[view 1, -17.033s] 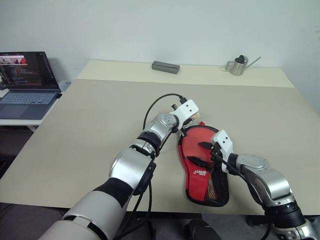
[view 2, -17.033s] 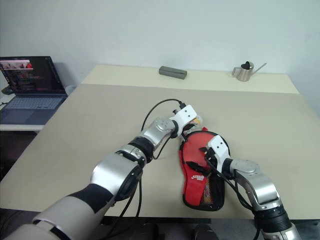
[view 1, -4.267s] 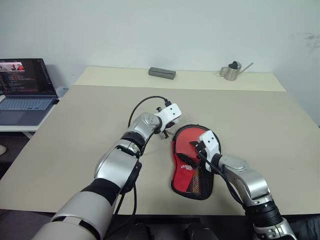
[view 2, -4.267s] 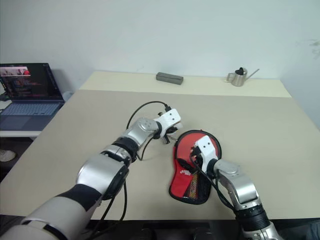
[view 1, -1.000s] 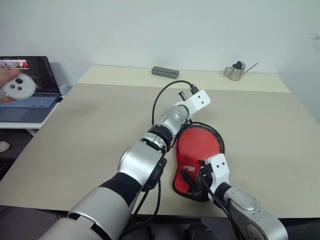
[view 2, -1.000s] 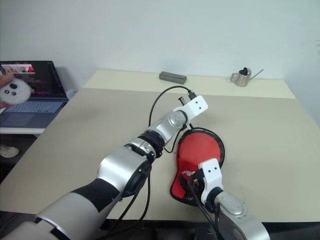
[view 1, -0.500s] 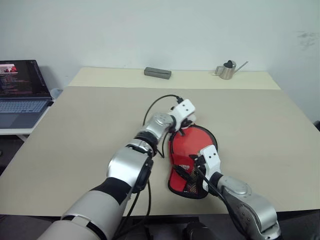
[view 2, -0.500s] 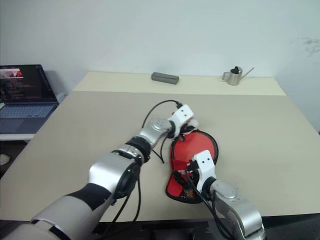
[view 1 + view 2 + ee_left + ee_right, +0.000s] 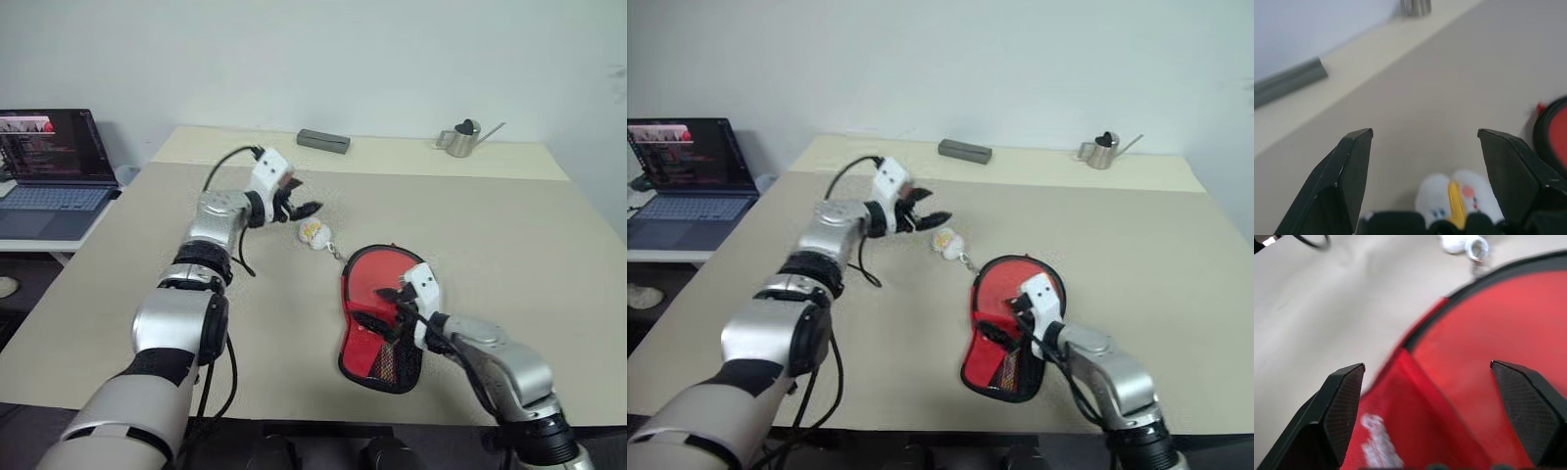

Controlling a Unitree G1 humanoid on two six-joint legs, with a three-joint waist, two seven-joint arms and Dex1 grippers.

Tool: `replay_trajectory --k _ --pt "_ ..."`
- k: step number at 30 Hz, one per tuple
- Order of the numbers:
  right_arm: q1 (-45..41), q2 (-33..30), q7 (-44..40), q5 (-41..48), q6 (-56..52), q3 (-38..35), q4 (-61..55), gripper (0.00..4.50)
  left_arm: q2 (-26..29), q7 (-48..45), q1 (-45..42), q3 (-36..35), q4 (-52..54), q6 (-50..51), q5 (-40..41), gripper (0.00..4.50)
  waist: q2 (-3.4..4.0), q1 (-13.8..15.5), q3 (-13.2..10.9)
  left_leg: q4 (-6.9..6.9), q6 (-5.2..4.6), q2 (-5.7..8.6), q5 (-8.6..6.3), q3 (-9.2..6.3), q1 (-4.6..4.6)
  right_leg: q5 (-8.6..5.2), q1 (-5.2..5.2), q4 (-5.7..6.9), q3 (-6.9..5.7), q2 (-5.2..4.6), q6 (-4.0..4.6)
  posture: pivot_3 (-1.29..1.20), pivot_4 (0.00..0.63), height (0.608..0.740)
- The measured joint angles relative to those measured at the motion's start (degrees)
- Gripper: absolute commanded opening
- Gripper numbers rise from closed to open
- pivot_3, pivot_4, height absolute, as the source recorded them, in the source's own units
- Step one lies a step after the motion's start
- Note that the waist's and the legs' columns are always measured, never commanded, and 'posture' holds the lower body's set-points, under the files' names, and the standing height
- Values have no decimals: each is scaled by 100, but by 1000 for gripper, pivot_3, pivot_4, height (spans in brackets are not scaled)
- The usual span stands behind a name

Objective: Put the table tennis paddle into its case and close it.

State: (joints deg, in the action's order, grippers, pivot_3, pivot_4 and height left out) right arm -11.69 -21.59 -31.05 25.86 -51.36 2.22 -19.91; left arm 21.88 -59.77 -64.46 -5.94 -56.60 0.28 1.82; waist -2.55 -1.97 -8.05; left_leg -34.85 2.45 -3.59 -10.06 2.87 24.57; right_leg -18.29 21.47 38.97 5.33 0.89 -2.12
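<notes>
Lying flat toward the near edge of the tabletop (image 9: 509, 225), right of centre, the case (image 9: 377, 304) rests with its round end pointing at the far edge. Its white-yellow zipper charm (image 9: 313, 233) lies on the tabletop just beyond that end, joined by a short chain. My left gripper (image 9: 299, 209) hovers near the charm, fingers spread wide, holding nothing. My right gripper (image 9: 390, 311) sits over the case, jaws wide, gripping nothing.
</notes>
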Motion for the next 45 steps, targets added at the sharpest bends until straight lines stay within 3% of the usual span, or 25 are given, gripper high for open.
replay_trajectory --k 4,7,12,22,29,45 --pt "24 -397 -36 547 -521 -802 -288 4500 317 -946 1329 67 2493 1607 990 3731 30 -25 -19 0 0 -9 0 -3 17 0 25 12 5 4 4 0 150 740" --pt "57 -832 -15 1045 -954 -1690 -523 4500 997 -1519 2460 343 4319 2571 1522 3731 37 -97 -23 1 1 -12 1 -17 18 -3 26 13 2 6 10 0 150 740" --pt "85 -1137 106 1597 -1639 -2419 -592 4500 1589 -1871 3179 584 5613 3104 1884 3731 39 -94 -24 -9 -2 -6 3 -44 13 -6 5 10 2 3 6 0 150 740" --pt "334 -704 903 2490 -3405 -2618 -964 4500 1901 -2101 3249 865 5914 3075 2121 3731 42 -113 -27 -9 -6 -2 4 -74 16 -11 6 4 2 4 1 0 150 740" --pt "326 -368 1409 2348 -3627 -2568 -838 4500 1934 -2092 3213 934 5915 3057 2242 3731 45 -115 -28 -8 -6 -2 4 -74 17 -14 7 3 1 4 -3 0 150 740" --pt "-123 235 1681 2743 -4063 -2242 -634 4500 2087 -2416 3161 1292 6074 2931 2326 3731 49 -134 -31 -7 -6 -4 4 -75 18 -15 10 3 0 7 0 0 150 740"
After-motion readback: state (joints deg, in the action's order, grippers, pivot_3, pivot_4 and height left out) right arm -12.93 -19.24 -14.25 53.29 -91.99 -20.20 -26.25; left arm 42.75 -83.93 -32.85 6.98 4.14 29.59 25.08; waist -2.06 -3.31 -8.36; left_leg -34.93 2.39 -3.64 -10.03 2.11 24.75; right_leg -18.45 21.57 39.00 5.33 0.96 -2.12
